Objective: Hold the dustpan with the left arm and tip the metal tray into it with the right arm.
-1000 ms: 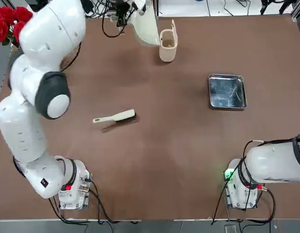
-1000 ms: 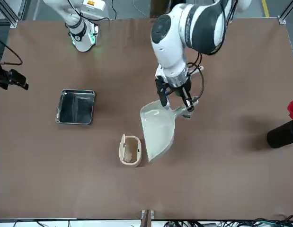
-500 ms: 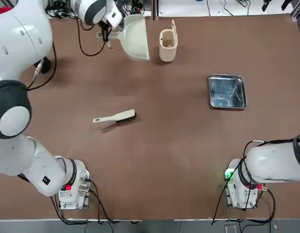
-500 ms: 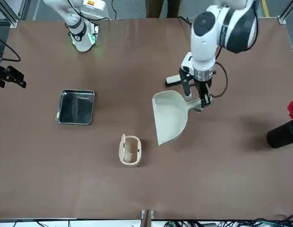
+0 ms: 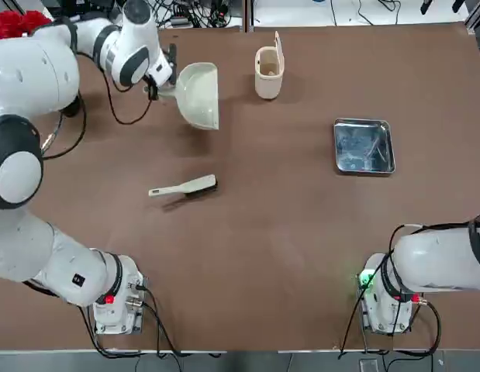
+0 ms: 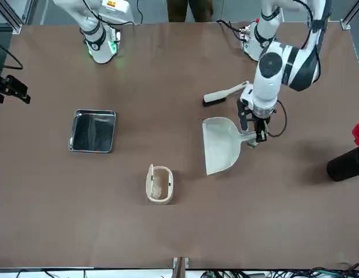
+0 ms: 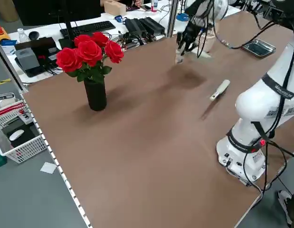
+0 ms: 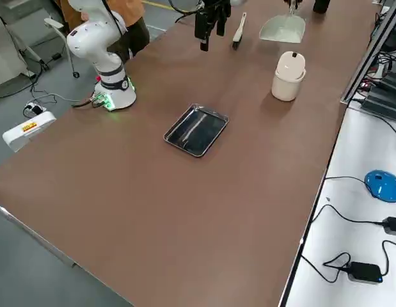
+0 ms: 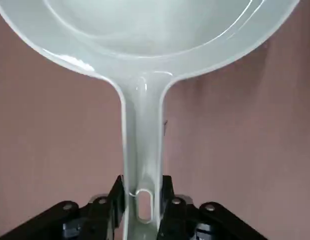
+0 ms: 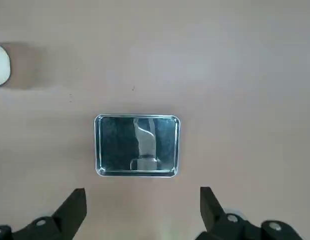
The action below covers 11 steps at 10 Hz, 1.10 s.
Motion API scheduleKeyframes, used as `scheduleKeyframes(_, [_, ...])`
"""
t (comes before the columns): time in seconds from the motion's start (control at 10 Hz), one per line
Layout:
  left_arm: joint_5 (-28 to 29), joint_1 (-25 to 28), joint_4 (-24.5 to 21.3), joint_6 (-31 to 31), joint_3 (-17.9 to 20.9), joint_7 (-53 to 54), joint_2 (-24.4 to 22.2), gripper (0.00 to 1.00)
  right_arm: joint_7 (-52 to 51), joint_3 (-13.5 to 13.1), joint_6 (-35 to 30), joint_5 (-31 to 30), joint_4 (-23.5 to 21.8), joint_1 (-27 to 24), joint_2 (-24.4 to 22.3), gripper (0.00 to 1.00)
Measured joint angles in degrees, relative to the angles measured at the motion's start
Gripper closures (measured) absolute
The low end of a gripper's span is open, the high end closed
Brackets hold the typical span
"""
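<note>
And here, up at the far left of the table, pinching the dustpan (image 5: 199,97) by its stubby handle (image 9: 142,125): left gripper (image 9: 143,179) pressed in on both sides, scoop floating, apparently, well above the tabletop (image 5: 286,248). Long axis across the table, handle to the left, straight mouth aimed right, towards the metal tray's side. Light, slightly springy plastic by the look of it, likely to twist in that narrow pinch under a load; best held right there, low on the handle. Over to the right, lying flat and alone, open face up: the metal tray (image 5: 364,146), well apart from the scoop. Nearly square from above, a little longer one way in the right wrist view. Probably thin, light, stiff and slick; best taken by one raised rim, squarely, for fear of skidding. Contents, if any: cannot tell. Right gripper (image 10: 143,191) above the far right side, fingers spread wide, nothing between.
</note>
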Motion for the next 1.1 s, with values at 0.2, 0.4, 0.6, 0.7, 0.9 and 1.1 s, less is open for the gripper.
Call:
scheduleKeyframes(0.2, [0.00, 0.44, -4.11, 2.26, -0.26, 1.16, 0.28, 0.67, 0.13, -0.03, -0.56, 0.00, 0.01, 0.00, -0.05, 0.00])
scheduleKeyframes(0.4, [0.00, 0.40, -5.17, 2.55, -2.05, 1.00, 1.61, 0.67, 0.22, -0.05, -0.64, 0.00, 0.02, -0.01, -0.17, 0.00])
scheduleKeyframes(0.6, [0.00, 0.38, -5.18, 3.11, -3.02, 0.10, 3.75, 0.67, 0.24, -0.05, -0.70, 0.00, 0.02, 0.00, -0.20, 0.00])
scheduleKeyframes(0.7, [0.00, 0.42, -5.18, 4.77, -3.00, -0.33, 4.96, 0.67, 0.26, -0.04, -0.70, 0.00, 0.02, 0.00, -0.21, 0.00])
scheduleKeyframes(0.9, [0.00, 0.60, -5.15, 6.86, -2.89, -2.19, 6.97, 0.67, 0.27, -0.01, -0.70, 0.57, 0.02, 0.02, -0.21, 0.00])
scheduleKeyframes(1.1, [0.00, 0.61, -5.14, 7.09, -2.89, -3.03, 7.44, 0.67, 0.27, -0.01, -0.70, 1.11, 0.02, 0.04, -0.21, 0.00])
